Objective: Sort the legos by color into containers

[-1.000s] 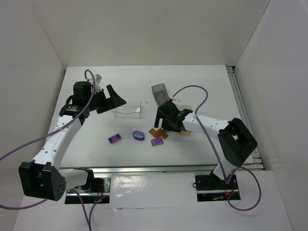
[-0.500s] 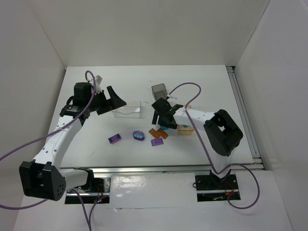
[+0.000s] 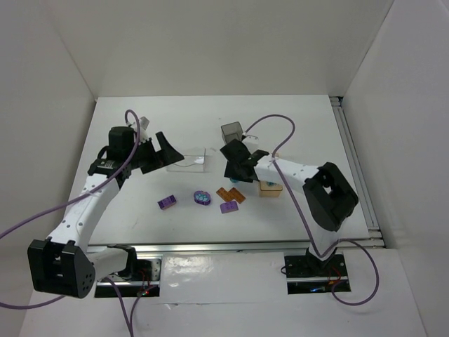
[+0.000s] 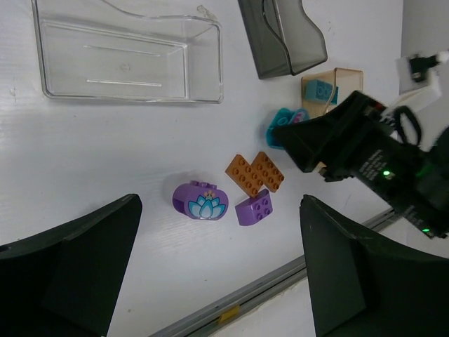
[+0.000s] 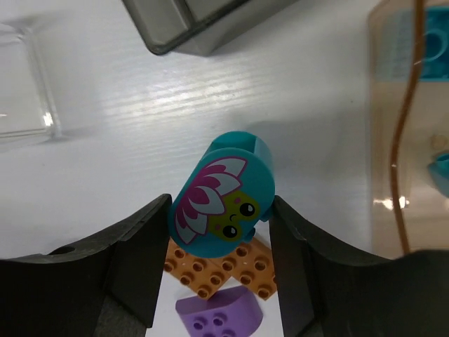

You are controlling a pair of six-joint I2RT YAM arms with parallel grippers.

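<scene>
My right gripper point(image 5: 219, 210) is shut on a teal oval lego point(image 5: 223, 200) with a flower face, both fingers pressed against its sides. It stands just above two orange flat legos point(image 5: 219, 270) and a purple brick point(image 5: 219, 316). From above, that gripper point(image 3: 235, 170) sits between the dark grey container point(image 3: 232, 133) and the tan container point(image 3: 270, 187), which holds a teal brick point(image 4: 319, 91). The clear container point(image 3: 186, 160) lies to the left. My left gripper point(image 3: 165, 147) hovers open beside it, high over a purple oval lego point(image 4: 201, 202). Another purple brick point(image 3: 167, 202) lies further left.
The table's metal front rail point(image 4: 280, 281) runs close to the legos. White walls enclose the table on three sides. The right arm's purple cable point(image 3: 270, 121) loops above the dark grey container.
My right gripper has shifted slightly toward the back, away from the tan container, and its jaws have closed onto the teal oval lego. The left arm has dropped slightly, its gripper still open.
</scene>
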